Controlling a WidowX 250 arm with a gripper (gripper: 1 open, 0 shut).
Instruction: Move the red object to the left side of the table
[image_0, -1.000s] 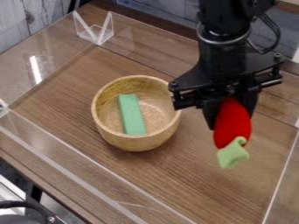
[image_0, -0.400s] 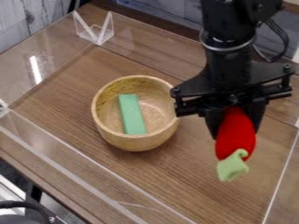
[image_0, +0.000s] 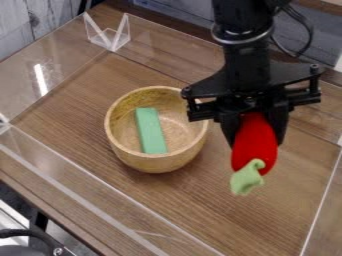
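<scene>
The red object (image_0: 254, 142) hangs in the air over the right part of the table (image_0: 147, 205), its pale green stub (image_0: 246, 181) pointing down. My gripper (image_0: 253, 113) is shut on its upper end, with the black fingers (image_0: 226, 108) on either side. It hangs just right of the wooden bowl (image_0: 158, 127), above the wood-grain top and not touching it.
The wooden bowl holds a flat green block (image_0: 151, 131). Low clear acrylic walls (image_0: 54, 170) edge the table on the left and front. A clear folded stand (image_0: 107, 32) sits at the back left. Bare tabletop lies left of the bowl.
The gripper has shifted left and slightly toward the bowl with the red object still held; the green stub swung left with it.
</scene>
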